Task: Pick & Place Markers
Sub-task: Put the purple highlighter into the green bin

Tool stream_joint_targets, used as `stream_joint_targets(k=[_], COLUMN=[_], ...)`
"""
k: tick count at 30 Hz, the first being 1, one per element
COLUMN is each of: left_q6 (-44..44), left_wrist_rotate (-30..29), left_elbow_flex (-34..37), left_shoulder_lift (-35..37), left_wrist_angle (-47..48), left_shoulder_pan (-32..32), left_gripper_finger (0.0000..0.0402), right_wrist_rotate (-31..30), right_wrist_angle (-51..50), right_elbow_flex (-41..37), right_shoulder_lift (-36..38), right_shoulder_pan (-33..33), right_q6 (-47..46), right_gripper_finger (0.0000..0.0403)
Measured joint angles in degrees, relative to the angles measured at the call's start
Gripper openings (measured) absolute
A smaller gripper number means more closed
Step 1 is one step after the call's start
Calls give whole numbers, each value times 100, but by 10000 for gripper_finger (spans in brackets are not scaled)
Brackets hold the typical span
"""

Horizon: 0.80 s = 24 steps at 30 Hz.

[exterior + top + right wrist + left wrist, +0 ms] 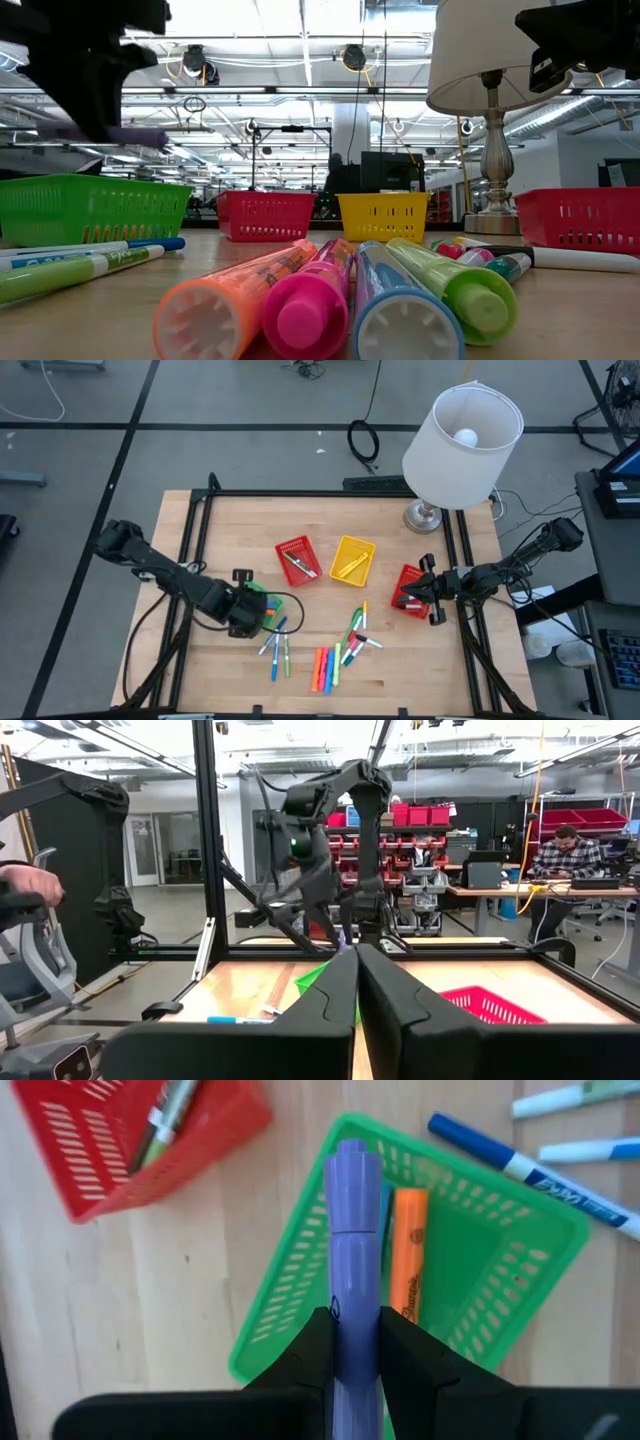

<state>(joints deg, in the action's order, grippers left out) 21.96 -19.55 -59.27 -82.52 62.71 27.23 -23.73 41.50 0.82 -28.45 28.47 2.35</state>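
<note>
— Where are the markers?
— Most lie loose on the wooden table toward its front edge: an orange, pink, blue and green cluster side by side, a few blue and green ones just beside the green basket, and a scatter of green, pink and white ones nearer the middle. One purple marker is off the table, pinched between the fingers of the left gripper, which hangs over the green basket.
— Anything already in that basket?
— An orange marker lies inside it, with a blue one partly hidden behind the purple one. The middle red basket holds a couple of markers too, and the yellow basket has at least one.
— And the other arm?
— The right gripper waits at the table's right side, over the red basket at the right edge, its fingers pressed together and holding nothing.
— What else is around?
— A lamp with a white shade stands at the table's far right corner. In the room behind, a person sits at a desk.
</note>
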Motion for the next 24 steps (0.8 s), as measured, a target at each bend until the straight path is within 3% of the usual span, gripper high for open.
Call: stream_joint_targets(k=[11,19,24], left_q6=[-428,-519,-411], left_wrist_rotate=[398,472,472], left_elbow_flex=[2,9,13], left_shoulder_lift=[-725,-828,-826], left_wrist_angle=[75,54,53], left_shoulder_pan=[-242,-387,-409], left_gripper_finger=[56,56,86], right_wrist_rotate=[0,2,2], right_wrist_angle=[28,28,28], right_elbow_flex=[0,0,0], right_shoulder_lift=[0,0,0], right_shoulder_pan=[0,0,0], right_q6=[-13,-15,-16], right_gripper_finger=[0,0,0])
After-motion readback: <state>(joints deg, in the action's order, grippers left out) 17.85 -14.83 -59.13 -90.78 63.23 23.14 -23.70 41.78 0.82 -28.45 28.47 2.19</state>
